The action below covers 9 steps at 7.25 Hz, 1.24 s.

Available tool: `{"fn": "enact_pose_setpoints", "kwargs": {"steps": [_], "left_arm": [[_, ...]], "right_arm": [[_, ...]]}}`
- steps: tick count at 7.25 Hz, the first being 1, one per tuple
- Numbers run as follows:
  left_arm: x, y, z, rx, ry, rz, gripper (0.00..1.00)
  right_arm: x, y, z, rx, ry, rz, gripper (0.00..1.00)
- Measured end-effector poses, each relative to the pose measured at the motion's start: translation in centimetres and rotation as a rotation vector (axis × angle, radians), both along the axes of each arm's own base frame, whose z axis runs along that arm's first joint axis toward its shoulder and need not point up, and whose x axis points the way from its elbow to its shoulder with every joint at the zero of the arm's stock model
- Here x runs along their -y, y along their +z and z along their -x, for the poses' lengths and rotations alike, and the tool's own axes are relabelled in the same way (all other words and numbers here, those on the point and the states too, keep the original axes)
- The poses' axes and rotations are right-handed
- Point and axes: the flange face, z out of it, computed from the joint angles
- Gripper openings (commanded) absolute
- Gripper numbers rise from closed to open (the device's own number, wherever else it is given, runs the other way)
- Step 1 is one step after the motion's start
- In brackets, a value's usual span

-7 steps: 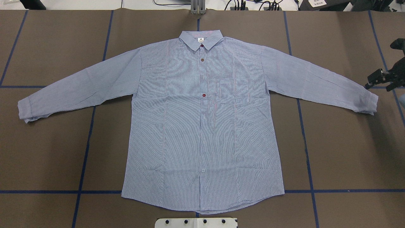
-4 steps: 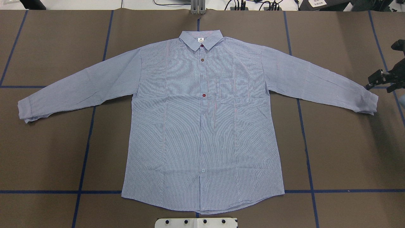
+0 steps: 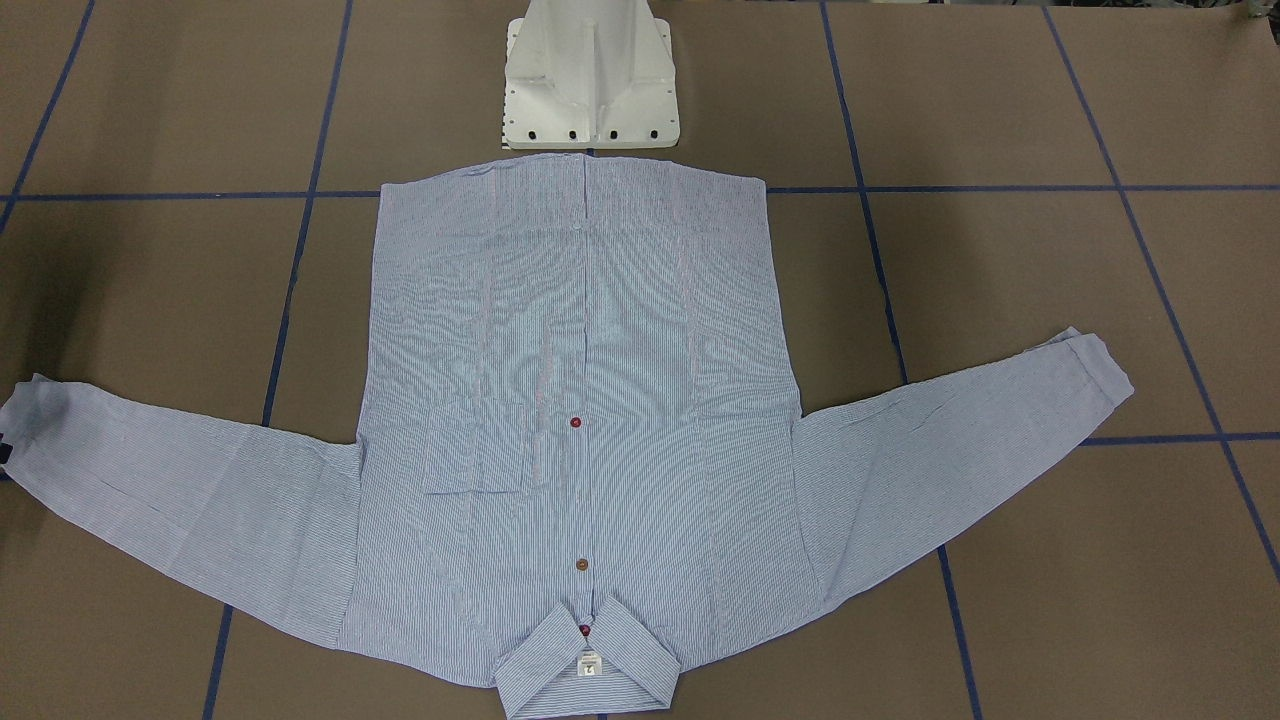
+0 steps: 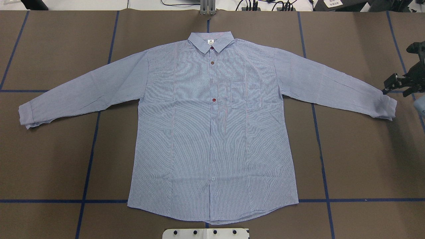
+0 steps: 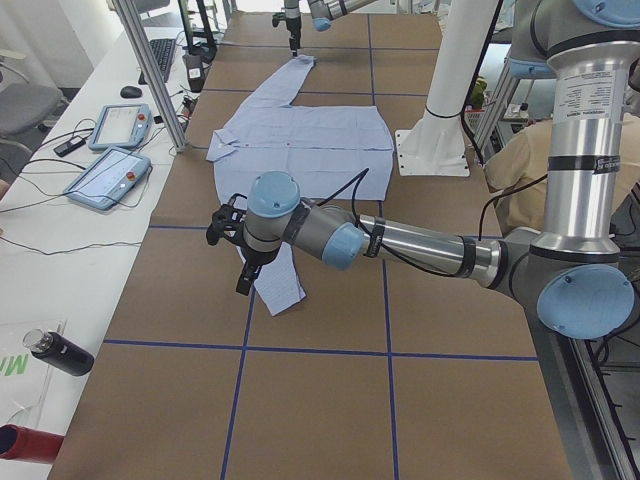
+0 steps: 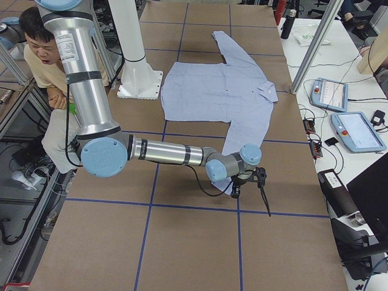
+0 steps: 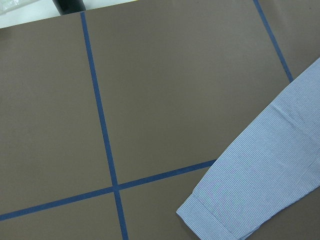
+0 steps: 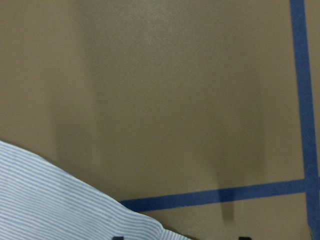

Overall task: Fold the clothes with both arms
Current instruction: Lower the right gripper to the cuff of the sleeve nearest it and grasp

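the brown table point(image 4: 358, 159) carries the striped shirt point(image 4: 212, 139), flat, front up, collar at the far edge and sleeves spread. it has not moved in the last second, so no fold has begun. the right gripper point(image 4: 395, 89) has edged slightly left toward the right cuff point(image 4: 386, 108), jaws wide and empty, likely lining up a grasp. the left gripper point(image 5: 240, 255) hangs over the left cuff point(image 5: 285, 295); its jaws stand wide open. the neck label point(image 4: 210, 41) is too small to read.

Brown table covering point(image 4: 358, 149), blue tape grid point(image 4: 365, 200) — white side bench point(image 5: 40, 290), teach pendants point(image 5: 105, 178), aluminium post point(image 5: 148, 70).
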Motion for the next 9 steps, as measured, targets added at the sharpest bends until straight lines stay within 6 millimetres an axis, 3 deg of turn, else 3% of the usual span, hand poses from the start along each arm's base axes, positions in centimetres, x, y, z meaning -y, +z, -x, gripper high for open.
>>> {"fn": "enact_pose_setpoints", "kwargs": {"steps": [5,7,9], "left_arm": [[0.0,-0.3,0.0,0.0,-0.002,-0.005,0.99],[0.0,-0.5,0.0,0.0,-0.003,-0.006,0.99],[-0.1,-0.7,0.0,0.0,-0.004,-0.01,0.99]], "right_arm": [[-0.7,1.4,0.0,-0.01,-0.002,0.02,0.79],[-1.0,1.9,-0.1,-0.01,-0.001,0.032,0.73],[-1.0,1.9,-0.1,-0.008,0.0,0.036,0.57]]}}
